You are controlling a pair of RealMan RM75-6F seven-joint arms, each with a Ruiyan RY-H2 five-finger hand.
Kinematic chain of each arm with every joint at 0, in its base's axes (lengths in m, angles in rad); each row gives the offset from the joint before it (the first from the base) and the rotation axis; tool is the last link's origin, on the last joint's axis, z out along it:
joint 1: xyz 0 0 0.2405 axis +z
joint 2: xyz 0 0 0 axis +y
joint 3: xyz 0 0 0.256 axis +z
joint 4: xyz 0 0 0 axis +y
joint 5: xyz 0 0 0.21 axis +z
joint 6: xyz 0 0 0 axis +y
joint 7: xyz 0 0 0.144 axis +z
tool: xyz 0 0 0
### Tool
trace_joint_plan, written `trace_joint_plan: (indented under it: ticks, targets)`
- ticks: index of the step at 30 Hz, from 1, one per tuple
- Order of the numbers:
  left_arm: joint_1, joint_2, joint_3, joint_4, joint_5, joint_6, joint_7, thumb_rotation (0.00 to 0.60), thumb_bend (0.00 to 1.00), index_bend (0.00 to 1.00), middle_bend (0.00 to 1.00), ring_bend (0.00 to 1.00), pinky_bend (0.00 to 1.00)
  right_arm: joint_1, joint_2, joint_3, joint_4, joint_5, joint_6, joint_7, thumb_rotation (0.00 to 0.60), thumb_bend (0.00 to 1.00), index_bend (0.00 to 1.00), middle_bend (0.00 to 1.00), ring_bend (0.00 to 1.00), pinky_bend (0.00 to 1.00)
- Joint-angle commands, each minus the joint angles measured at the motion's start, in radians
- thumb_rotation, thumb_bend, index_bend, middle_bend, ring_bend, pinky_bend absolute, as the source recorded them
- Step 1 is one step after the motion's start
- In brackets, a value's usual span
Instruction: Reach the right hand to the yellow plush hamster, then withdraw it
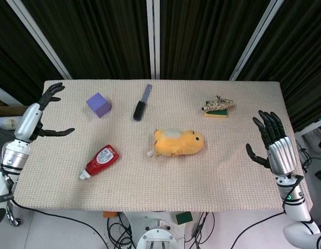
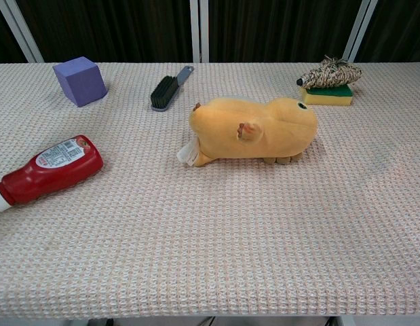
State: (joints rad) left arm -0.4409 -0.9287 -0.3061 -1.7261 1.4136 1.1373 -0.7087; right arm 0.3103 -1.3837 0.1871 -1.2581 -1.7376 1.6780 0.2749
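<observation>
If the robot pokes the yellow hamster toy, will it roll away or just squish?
Probably squish. The yellow plush hamster looks soft and stuffed, so it should dent and feel light. It lies long and low on the woven table cover, whose rough weave likely grips it, so it may slide slightly rather than roll. The right hand is apart from it.

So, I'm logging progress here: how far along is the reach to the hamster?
Nothing looks done. The right hand is open at the table's right edge, apart from the yellow plush hamster, which lies untouched mid-table. Whether it is starting out or already withdrawn cannot be told.
</observation>
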Motion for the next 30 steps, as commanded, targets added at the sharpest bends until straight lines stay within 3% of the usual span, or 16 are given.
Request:
trace_joint_plan:
  ticks: [1, 9, 19, 24, 30]
  targets:
    - [-0.006, 0.003, 0.001, -0.001, -0.001, -0.003, -0.009, 0.6, 0.06, 0.1, 0.04, 0.07, 0.22, 0.0, -0.006, -0.009, 0.011, 0.005, 0.0, 0.002, 0.6, 0.45, 0.0, 0.0, 0.0, 0.0]
    - [-0.023, -0.007, 0.02, -0.003, 0.007, -0.008, 0.031, 0.6, 0.06, 0.1, 0.04, 0.07, 0.22, -0.006, 0.015, -0.028, 0.009, 0.029, -0.015, 0.016, 0.6, 0.45, 0.0, 0.0, 0.0, 0.0]
    - [-0.037, -0.025, 0.044, 0.014, 0.02, 0.015, 0.193, 0.6, 0.07, 0.11, 0.06, 0.07, 0.22, 0.004, 0.042, -0.065, -0.022, 0.05, -0.095, -0.025, 0.6, 0.45, 0.0, 0.0, 0.0, 0.0]
    - [-0.041, -0.048, 0.055, 0.065, 0.025, 0.053, 0.393, 0.6, 0.05, 0.12, 0.1, 0.07, 0.21, 0.034, 0.171, -0.114, -0.231, 0.177, -0.38, -0.254, 0.6, 0.43, 0.0, 0.0, 0.0, 0.0]
    - [-0.034, -0.083, 0.06, 0.073, -0.009, 0.104, 0.643, 0.6, 0.0, 0.12, 0.12, 0.07, 0.21, 0.102, 0.182, -0.087, -0.377, 0.33, -0.556, -0.516, 0.6, 0.39, 0.0, 0.0, 0.0, 0.0]
